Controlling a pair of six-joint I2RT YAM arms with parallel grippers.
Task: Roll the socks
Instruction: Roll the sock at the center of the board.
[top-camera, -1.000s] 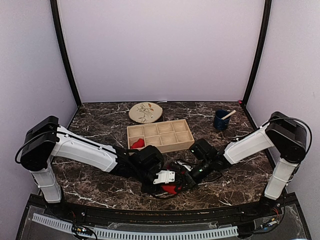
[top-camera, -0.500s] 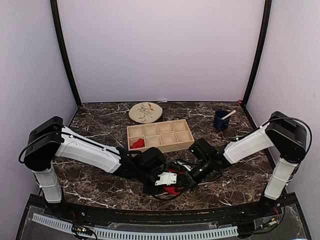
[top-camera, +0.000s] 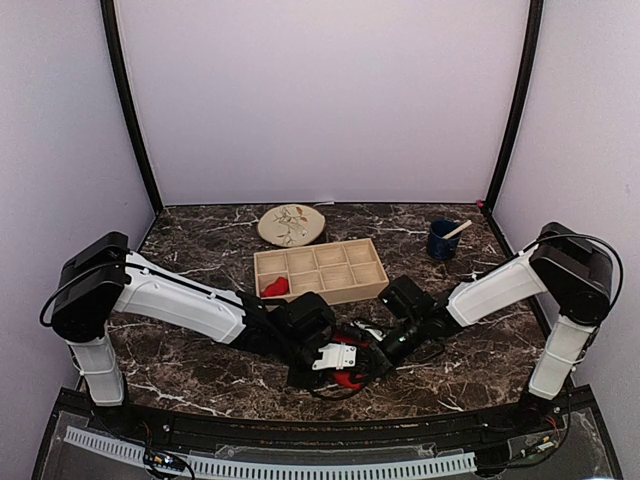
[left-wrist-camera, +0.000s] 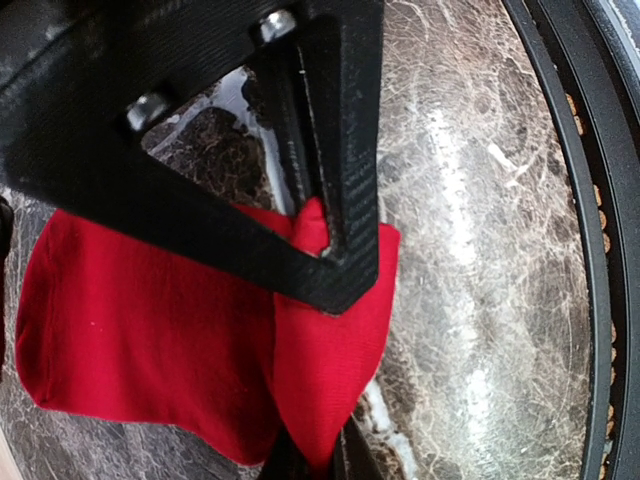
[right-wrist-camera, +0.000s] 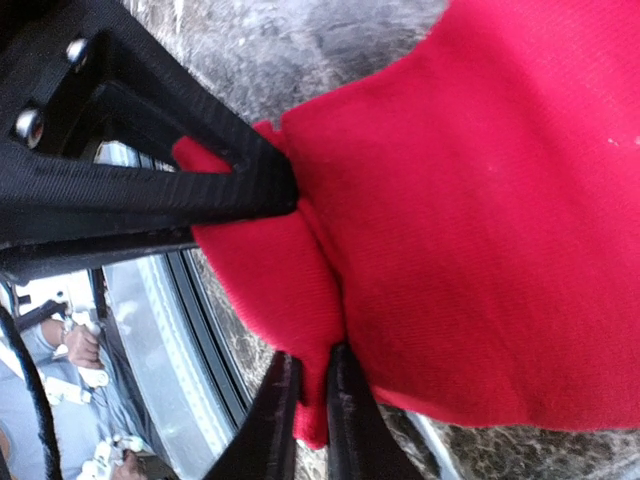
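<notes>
Left gripper (left-wrist-camera: 320, 370) and right gripper (right-wrist-camera: 298, 290) both pinch the red sock (left-wrist-camera: 150, 330) near the wooden tray (top-camera: 325, 294), presumably anchoring its edge for rolling.

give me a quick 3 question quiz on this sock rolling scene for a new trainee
1. True or false: the left gripper is pinching a fold of the loose red sock.
2. Which compartment of the wooden tray holds the other red sock? A near-left, B far-right, C near-right.
3. Fill in: the right gripper is shut on the same loose red ____.

Key: 1 true; 2 A; 3 sock.
</notes>
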